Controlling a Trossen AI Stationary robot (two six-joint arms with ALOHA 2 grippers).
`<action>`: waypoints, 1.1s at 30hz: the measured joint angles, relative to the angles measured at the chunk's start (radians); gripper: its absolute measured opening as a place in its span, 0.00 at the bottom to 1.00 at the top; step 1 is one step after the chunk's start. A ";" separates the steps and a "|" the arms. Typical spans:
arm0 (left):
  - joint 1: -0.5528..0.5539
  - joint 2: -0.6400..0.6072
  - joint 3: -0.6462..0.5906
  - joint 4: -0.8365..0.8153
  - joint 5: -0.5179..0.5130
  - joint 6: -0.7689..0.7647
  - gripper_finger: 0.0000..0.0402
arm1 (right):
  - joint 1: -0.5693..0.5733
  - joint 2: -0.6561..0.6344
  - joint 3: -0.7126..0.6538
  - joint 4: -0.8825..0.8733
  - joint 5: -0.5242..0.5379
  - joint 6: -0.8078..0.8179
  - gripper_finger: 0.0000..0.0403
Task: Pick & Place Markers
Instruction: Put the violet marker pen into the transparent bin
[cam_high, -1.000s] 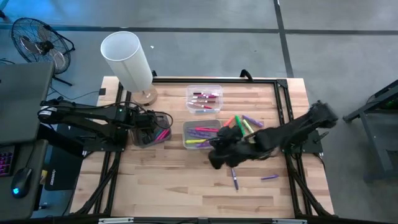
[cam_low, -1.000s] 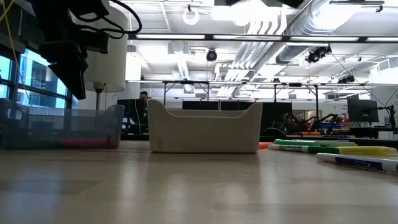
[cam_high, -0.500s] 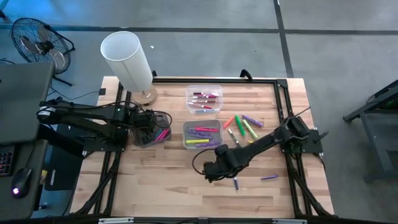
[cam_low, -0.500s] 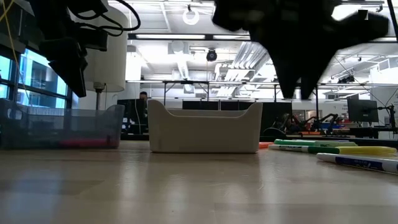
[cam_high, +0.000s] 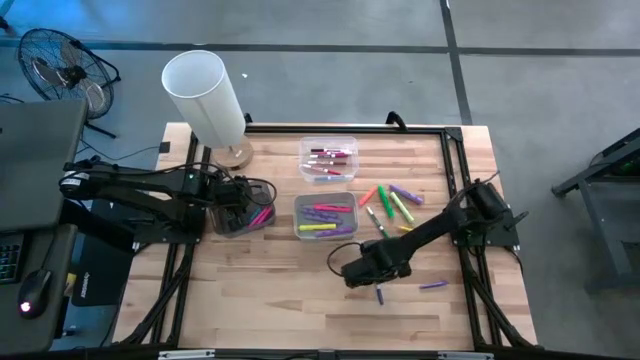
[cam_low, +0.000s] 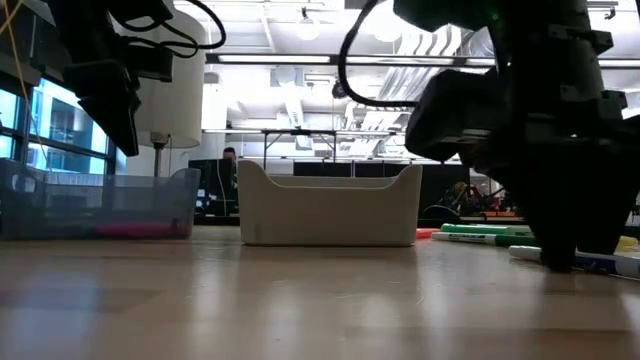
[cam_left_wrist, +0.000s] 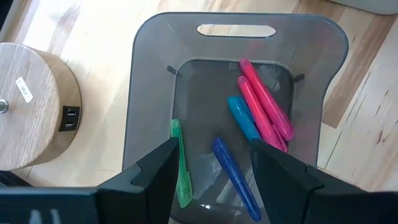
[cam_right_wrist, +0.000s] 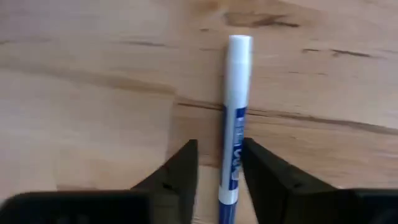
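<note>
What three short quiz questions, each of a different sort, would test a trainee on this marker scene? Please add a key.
1. True or false: the right gripper has its open fingers on either side of a blue and white marker lying on the table.
2. Over which container does the left gripper hover?
A. grey bin
B. clear box
3. Fill in: the grey bin holds pink, blue and ____ markers.

Key: 1 true; 2 A; 3 green.
</note>
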 joint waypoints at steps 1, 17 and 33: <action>0.000 0.000 0.000 0.000 0.000 0.000 0.48 | -0.001 -0.001 -0.007 0.000 -0.010 0.007 0.21; 0.001 0.002 0.047 0.078 -0.014 0.026 0.48 | -0.071 -0.447 0.093 -0.442 0.353 -0.300 0.04; 0.001 0.010 0.286 0.210 -0.275 -0.011 0.48 | -0.790 -0.460 0.455 0.111 0.432 -1.930 0.04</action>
